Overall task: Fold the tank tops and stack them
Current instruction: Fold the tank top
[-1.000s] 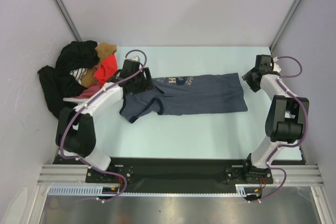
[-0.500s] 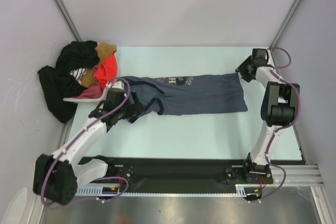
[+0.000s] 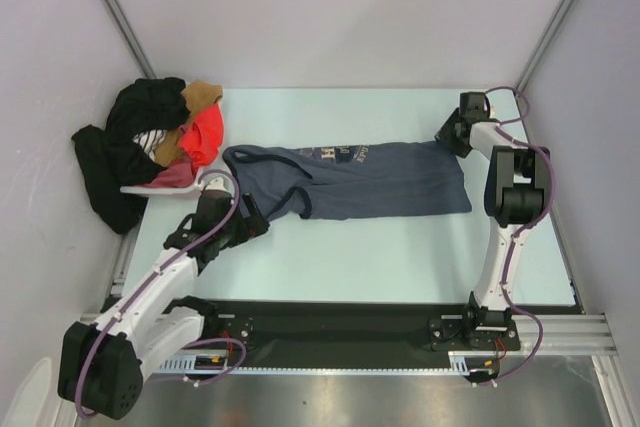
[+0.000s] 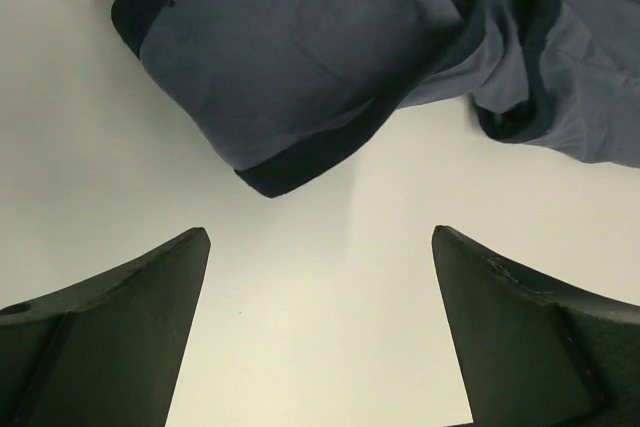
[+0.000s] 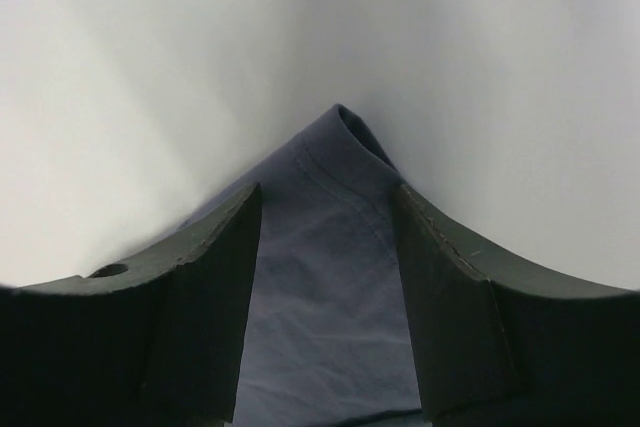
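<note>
One slate blue-grey tank top (image 3: 370,179) with pale lettering lies spread flat across the table, straps to the left and hem to the right. My left gripper (image 3: 250,219) is open just in front of its near strap, touching nothing. In the left wrist view the strap's rounded end (image 4: 280,77) lies beyond the gripper (image 4: 320,233), with bare table between the fingers. My right gripper (image 3: 446,135) is at the hem's far right corner. In the right wrist view the gripper (image 5: 325,189) is open, and that corner (image 5: 335,207) lies between its parted fingers.
A pile of clothes (image 3: 150,147), black, brown and bright orange-red, lies at the table's far left corner and hangs over its edge. Grey walls close in on the left, back and right. The arm bases stand on the black strip (image 3: 330,325) at the near edge.
My left gripper opened wide, came off the strap end and drew back toward the near edge. My right gripper moved left along the far side to the hem corner.
</note>
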Controlling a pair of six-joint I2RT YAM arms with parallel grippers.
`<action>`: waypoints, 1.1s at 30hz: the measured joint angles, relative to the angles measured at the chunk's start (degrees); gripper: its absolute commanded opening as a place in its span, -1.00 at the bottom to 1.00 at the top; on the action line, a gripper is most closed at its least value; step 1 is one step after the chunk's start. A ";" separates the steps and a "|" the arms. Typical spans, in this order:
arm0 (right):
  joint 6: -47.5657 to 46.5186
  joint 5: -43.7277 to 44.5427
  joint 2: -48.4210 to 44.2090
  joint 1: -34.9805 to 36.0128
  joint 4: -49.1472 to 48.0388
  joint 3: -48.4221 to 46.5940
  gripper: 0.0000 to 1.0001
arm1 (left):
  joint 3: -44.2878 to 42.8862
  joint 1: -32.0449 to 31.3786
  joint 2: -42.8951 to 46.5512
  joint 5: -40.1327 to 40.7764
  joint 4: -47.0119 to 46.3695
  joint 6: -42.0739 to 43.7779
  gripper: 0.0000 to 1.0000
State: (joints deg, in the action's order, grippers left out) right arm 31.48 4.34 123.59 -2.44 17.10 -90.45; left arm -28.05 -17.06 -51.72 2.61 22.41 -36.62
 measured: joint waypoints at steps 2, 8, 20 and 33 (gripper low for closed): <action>0.02 0.90 0.37 -0.04 0.11 -0.22 0.16 | 0.22 0.00 -1.44 0.02 -0.39 -0.02 0.96; 0.39 1.88 0.50 -0.13 0.17 -0.22 0.07 | 0.31 0.00 -6.88 1.73 -1.51 0.00 0.83; 1.51 1.55 0.61 -1.88 0.11 0.26 -0.79 | -2.03 0.26 -18.16 9.97 -2.89 -0.39 -0.88; 2.58 0.35 0.72 -2.84 -0.07 0.57 -1.00 | -12.17 1.68 -18.51 19.89 5.88 0.13 -0.46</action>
State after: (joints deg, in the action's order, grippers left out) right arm 34.06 4.69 124.31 -5.28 17.04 -89.89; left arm -40.23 -15.38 -70.24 22.50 28.29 -36.49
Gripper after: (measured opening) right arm 0.009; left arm 0.017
